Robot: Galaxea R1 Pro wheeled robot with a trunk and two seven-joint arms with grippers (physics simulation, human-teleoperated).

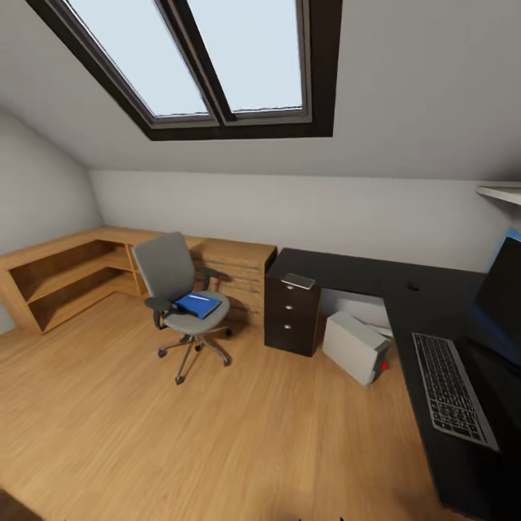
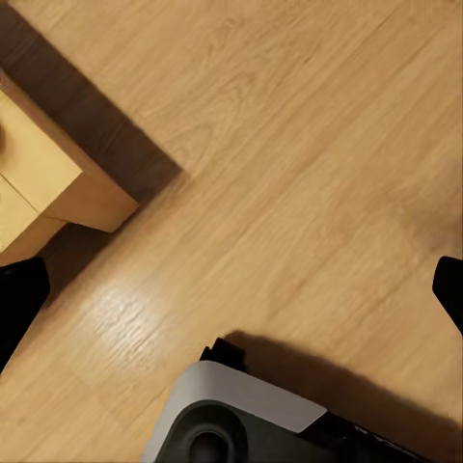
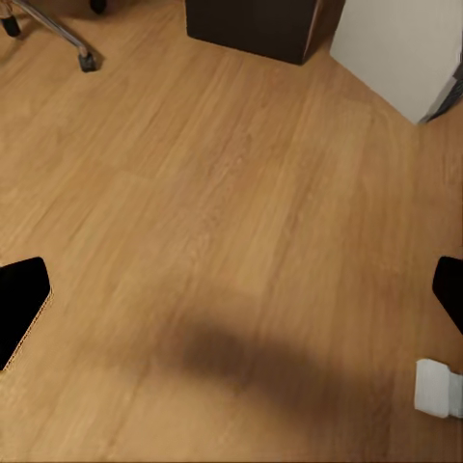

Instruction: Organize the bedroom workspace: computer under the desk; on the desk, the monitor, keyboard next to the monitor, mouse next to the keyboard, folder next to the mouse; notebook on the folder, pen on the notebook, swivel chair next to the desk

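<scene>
The grey swivel chair [image 1: 170, 278] stands on the floor, left of the desk. The blue folder [image 1: 197, 305] lies on its seat, with a slim white pen [image 1: 200, 297] across it. The black desk [image 1: 340, 266] carries the small grey notebook [image 1: 298, 281] above the drawer unit [image 1: 291, 317], the tiny mouse [image 1: 413, 286], the keyboard [image 1: 452, 387] and the monitor [image 1: 501, 295] at the right edge. The pale computer [image 1: 354, 346] sits on the floor, partly under the desk. My left gripper [image 2: 231, 294] and right gripper [image 3: 236, 294] hang open over bare floor. The computer [image 3: 400, 48] and a chair caster [image 3: 87, 63] appear ahead of the right gripper.
Low light-wood cabinets [image 1: 65, 275] line the left wall and corner; one cabinet corner [image 2: 48, 183] is near my left gripper. My base [image 2: 241, 420] shows below it. A wide stretch of plank floor [image 1: 239, 434] lies between me and the chair. A small white block [image 3: 434, 386] is by the right gripper.
</scene>
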